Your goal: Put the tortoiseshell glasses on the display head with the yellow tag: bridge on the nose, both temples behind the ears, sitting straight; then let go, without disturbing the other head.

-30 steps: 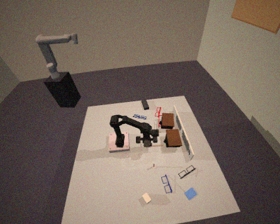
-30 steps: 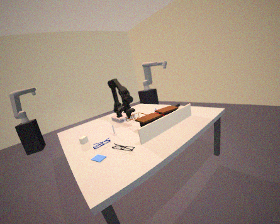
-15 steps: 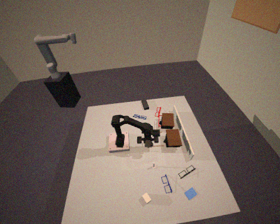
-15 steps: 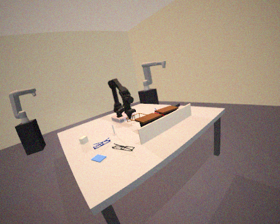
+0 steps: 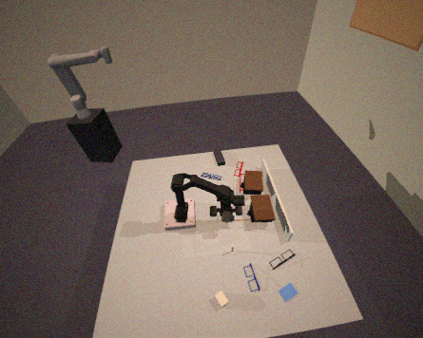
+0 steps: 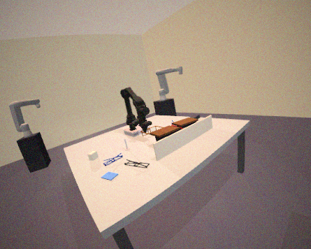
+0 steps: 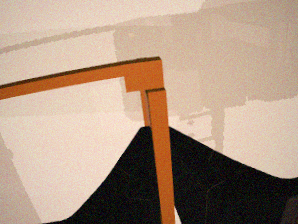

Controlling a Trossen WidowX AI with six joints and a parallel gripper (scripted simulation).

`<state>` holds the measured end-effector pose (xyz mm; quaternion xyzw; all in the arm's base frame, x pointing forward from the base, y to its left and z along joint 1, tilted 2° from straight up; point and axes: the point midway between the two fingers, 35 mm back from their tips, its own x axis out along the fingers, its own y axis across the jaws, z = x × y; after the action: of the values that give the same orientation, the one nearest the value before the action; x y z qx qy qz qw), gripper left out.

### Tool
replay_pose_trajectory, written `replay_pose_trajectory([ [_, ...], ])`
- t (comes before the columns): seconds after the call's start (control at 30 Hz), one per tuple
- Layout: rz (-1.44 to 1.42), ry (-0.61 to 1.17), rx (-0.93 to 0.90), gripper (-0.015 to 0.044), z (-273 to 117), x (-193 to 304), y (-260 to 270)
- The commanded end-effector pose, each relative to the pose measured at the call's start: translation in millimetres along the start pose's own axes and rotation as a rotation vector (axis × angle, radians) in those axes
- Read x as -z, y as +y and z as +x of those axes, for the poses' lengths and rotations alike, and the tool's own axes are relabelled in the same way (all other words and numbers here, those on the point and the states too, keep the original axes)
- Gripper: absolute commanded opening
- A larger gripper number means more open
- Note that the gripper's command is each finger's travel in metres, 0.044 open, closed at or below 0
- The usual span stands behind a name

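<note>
Orange-brown glasses (image 5: pixel 242 219) (image 6: pixel 153 128) (image 7: pixel 80 78) are hanging from your nearly shut pincer (image 5: pixel 227 218) (image 6: pixel 145 131) (image 7: pixel 153 135), clear of both brown-topped heads. In the top view, you are holding them over the table's (image 5: pixel 152 280) (image 6: pixel 87 182) middle, while the nearer head (image 5: pixel 262 208) (image 6: pixel 166 131) and its neighbor (image 5: pixel 253 181) (image 6: pixel 185 122) are standing toward the right edge, beside a long panel (image 5: pixel 272 186) (image 6: pixel 183 140).

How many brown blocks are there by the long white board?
2. One block is just ahead of the pincer. The other block is farther from the blue square. I see no others.
</note>
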<state>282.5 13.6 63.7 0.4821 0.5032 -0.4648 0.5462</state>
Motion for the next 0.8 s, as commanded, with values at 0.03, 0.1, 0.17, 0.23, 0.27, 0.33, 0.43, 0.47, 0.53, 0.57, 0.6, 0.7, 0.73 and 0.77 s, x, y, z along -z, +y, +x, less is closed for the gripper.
replay_pose_trajectory([
  [0.03, 0.000, -0.002, 0.000, 0.0000, -1.4, -0.4, 9.3],
  [0.1, 0.000, -0.002, 0.001, 0.0000, -1.5, -0.4, 11.7],
  [0.17, 0.000, -0.002, 0.001, 0.0000, -1.5, -0.4, 14.0],
  [0.23, 0.000, -0.002, 0.001, 0.0000, -1.5, -0.4, 16.3],
  [0.27, 0.000, -0.002, 0.001, 0.0000, -1.5, -0.4, 17.5],
  [0.33, 0.000, -0.002, 0.001, 0.0000, -1.6, -0.4, 19.8],
  [0.43, 0.000, -0.002, 0.000, 0.0000, -1.6, -0.4, 23.2],
  [0.47, 0.000, -0.002, 0.000, 0.0000, -1.6, -0.4, 24.4],
  [0.53, 0.000, -0.002, 0.000, 0.0000, -1.6, -0.4, 26.7],
  [0.57, 0.000, -0.002, 0.000, 0.0000, -1.7, -0.4, 27.9],
  [0.6, 0.000, -0.002, 0.000, 0.0000, -1.7, -0.4, 29.0],
  [0.7, 0.000, -0.002, 0.000, 0.0000, -1.7, -0.4, 32.5],
  [0.73, 0.000, -0.002, -0.001, 0.0000, -1.7, -0.4, 33.6],
  [0.77, 0.000, -0.002, -0.001, 0.0000, -1.7, -0.4, 34.8],
])
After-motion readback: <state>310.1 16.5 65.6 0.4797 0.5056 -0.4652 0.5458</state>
